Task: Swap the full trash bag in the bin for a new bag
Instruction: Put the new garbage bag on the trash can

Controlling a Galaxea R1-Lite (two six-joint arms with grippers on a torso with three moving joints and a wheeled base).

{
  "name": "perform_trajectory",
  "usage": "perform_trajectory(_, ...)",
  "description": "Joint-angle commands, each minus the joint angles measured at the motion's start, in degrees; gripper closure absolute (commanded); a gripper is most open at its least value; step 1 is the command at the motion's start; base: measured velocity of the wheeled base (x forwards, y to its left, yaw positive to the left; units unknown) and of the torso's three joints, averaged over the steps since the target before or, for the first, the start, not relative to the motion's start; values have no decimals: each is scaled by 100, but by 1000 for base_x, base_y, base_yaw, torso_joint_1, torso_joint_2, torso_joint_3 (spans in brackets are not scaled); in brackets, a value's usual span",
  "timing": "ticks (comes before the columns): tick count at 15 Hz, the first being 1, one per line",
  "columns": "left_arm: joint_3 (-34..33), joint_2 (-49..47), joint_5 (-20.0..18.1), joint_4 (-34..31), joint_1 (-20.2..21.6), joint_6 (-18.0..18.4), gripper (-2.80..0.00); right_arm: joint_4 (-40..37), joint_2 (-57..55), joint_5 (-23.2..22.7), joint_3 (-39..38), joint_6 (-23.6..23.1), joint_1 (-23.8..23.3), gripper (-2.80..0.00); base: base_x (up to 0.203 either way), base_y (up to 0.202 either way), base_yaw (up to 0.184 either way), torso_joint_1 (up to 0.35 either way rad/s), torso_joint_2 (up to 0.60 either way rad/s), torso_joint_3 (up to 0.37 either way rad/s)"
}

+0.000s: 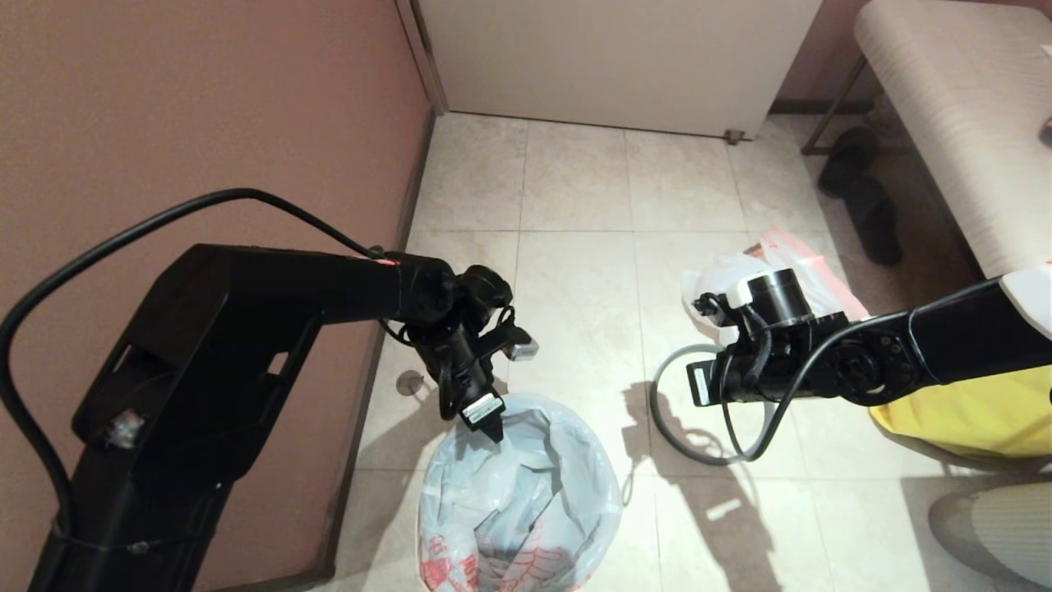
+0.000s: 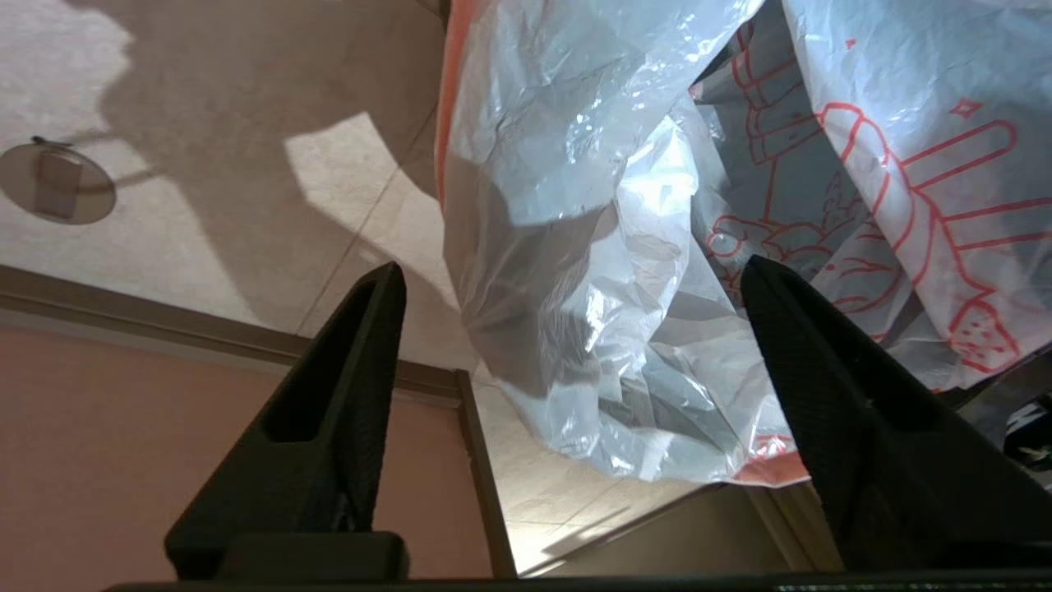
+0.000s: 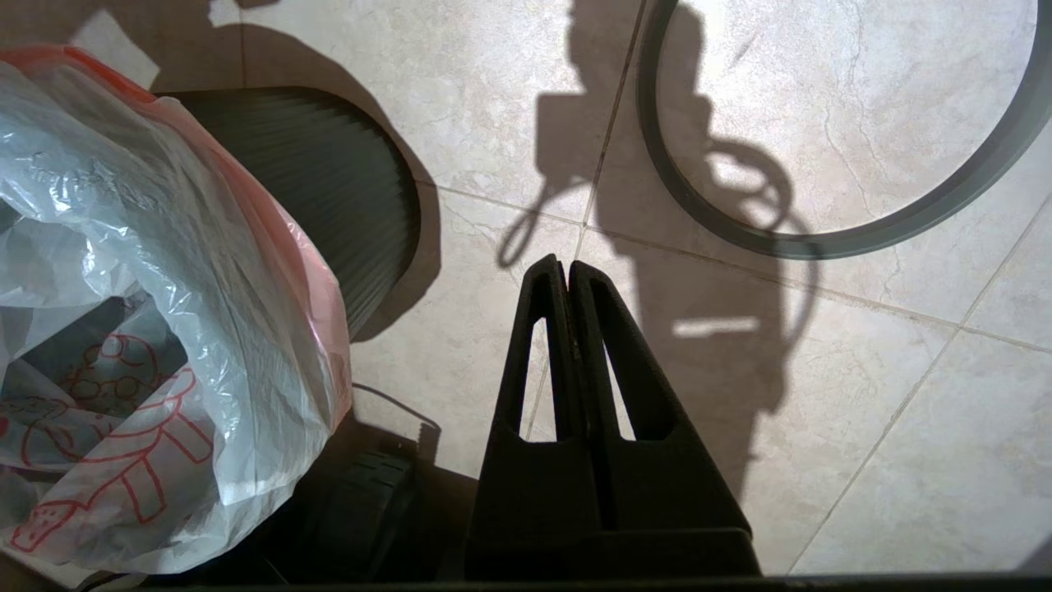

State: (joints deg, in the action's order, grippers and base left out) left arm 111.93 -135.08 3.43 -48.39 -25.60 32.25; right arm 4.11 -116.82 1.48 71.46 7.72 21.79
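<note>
The new bag [image 1: 518, 493], translucent white with an orange-red cartoon, lines the bin and spills over its rim. Only the bin's black ribbed wall [image 3: 329, 181] shows, below the bag [image 3: 164, 271]. My left gripper [image 2: 571, 267] hangs open over the bag's far edge [image 2: 592, 329]; the plastic lies between the spread fingers, and I cannot tell whether they touch it. In the head view this gripper [image 1: 491, 427] points down at the bag. My right gripper [image 3: 567, 267] is shut on nothing above the floor beside the bin. The full trash bag [image 1: 723, 279], with pink handles, sits on the floor behind my right arm.
The grey ring rim [image 1: 682, 427] lies loose on the tiles right of the bin, also seen from the right wrist [image 3: 822, 242]. A big yellow bag [image 1: 970, 411] and a bench [image 1: 970, 123] stand at the right, black slippers [image 1: 863, 197] under it. The pink wall [image 1: 205, 123] runs close on the left.
</note>
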Motion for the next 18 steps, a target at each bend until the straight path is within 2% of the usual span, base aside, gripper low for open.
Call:
perform_trajectory(1,-5,-186,9,5,11,62,0,2,61,-6,-26,8,18,0,0,0,0,0,0,0)
perform_trajectory(10,4,-238,26,119,2,27,0,2,177,-7,-36,2,27,0,0,0,0,0,0,0)
perform_trajectory(15,4,8,44,591,207,-39,0,11,168,2,-36,1,18,0,0,0,0,0,0,0)
perform_trajectory(17,26,192,212,671,214,-171,0,64,133,10,-45,-7,18,0,0,0,0,0,0,0)
perform_trajectory(18,37,235,221,911,254,-279,0,64,133,10,-49,-7,18,0,0,0,0,0,0,0)
